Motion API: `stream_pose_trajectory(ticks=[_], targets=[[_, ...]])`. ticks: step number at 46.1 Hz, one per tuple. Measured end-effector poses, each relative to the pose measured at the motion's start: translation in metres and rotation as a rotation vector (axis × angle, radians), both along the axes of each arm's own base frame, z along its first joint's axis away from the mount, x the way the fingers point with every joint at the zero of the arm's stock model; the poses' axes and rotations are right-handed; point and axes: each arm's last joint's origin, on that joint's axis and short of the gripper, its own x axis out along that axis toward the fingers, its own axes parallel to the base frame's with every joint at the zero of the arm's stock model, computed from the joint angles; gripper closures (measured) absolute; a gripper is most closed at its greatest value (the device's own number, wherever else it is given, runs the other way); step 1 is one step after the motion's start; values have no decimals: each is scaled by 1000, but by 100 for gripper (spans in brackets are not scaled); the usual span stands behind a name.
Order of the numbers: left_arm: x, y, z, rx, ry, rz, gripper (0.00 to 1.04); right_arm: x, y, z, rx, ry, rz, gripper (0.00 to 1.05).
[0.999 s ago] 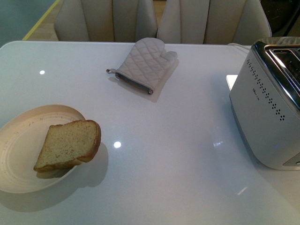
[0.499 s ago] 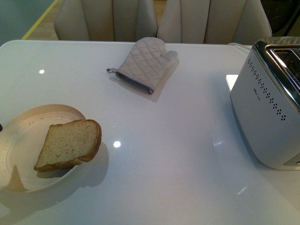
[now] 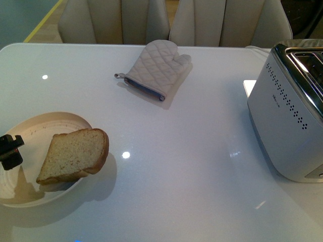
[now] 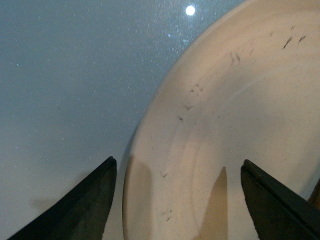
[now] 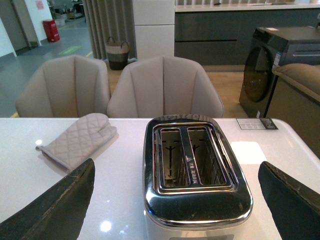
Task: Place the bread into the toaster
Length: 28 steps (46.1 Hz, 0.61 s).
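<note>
White glossy table (image 3: 192,166), three items sitting directly on it.
Toaster (image 3: 282,126) at one edge; oven mitt (image 3: 154,68) lies flat, well apart from the toaster, toward the chairs; cream plate (image 3: 55,123) at the opposite end from the toaster, farthest of the three.

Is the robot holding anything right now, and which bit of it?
Nothing. The left gripper is open above the plate, the right gripper open facing the toaster; the bread lies untouched.
</note>
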Motion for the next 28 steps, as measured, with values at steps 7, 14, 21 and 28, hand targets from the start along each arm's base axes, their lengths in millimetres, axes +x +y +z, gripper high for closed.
stream_pose_trajectory(ticks=[7, 14, 21, 28], targets=[[-3, -4, -9, -13, 39, -9, 58, 0, 0, 0, 0, 0, 0, 9], [-4, -6, -11, -11, 49, -7, 76, 0, 0, 0, 0, 0, 0, 9], [-1, -15, -9, -19, 36, -26, 93, 0, 0, 0, 0, 0, 0, 9], [2, -32, -9, -44, 25, -49, 100, 0, 0, 0, 0, 0, 0, 9]])
